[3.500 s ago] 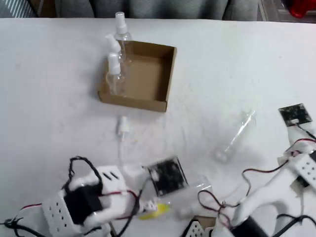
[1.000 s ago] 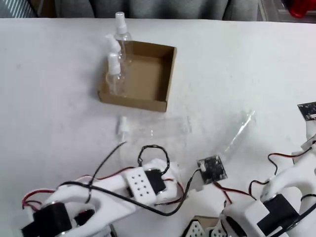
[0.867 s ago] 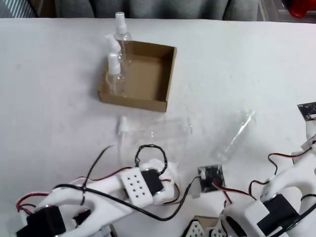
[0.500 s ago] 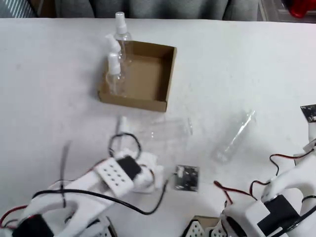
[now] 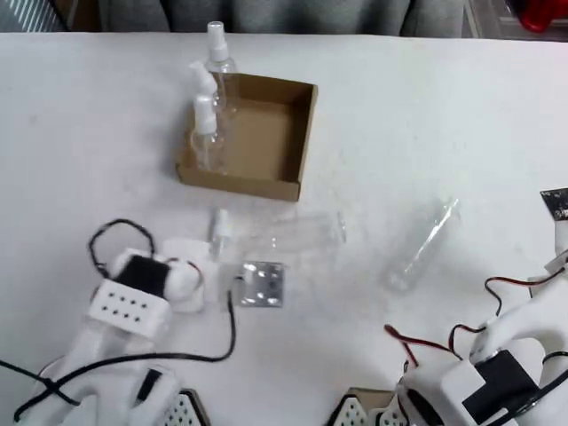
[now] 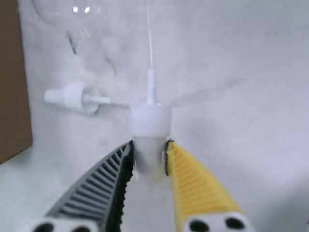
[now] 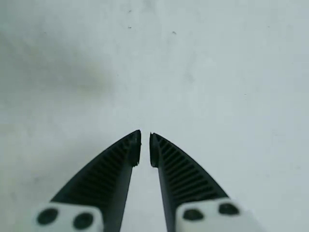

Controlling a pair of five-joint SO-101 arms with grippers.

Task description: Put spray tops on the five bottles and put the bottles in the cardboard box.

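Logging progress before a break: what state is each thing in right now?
Left gripper: shut on a spray top.
Right gripper: shut, empty.
Loose spray top: lying on the table.
Two uncapped bottles: lying on their sides.
Cardboard box: open.
Three capped bottles: standing at the box's left wall.

White table [image 5: 444,106], 1 red object [image 5: 543,13] beyond its far corner

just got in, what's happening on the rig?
The left gripper is shut on a spray top; a loose top lies beside it. Three capped bottles stand along one side of the box. Two open bottles lie on the table. The right gripper is shut, empty.
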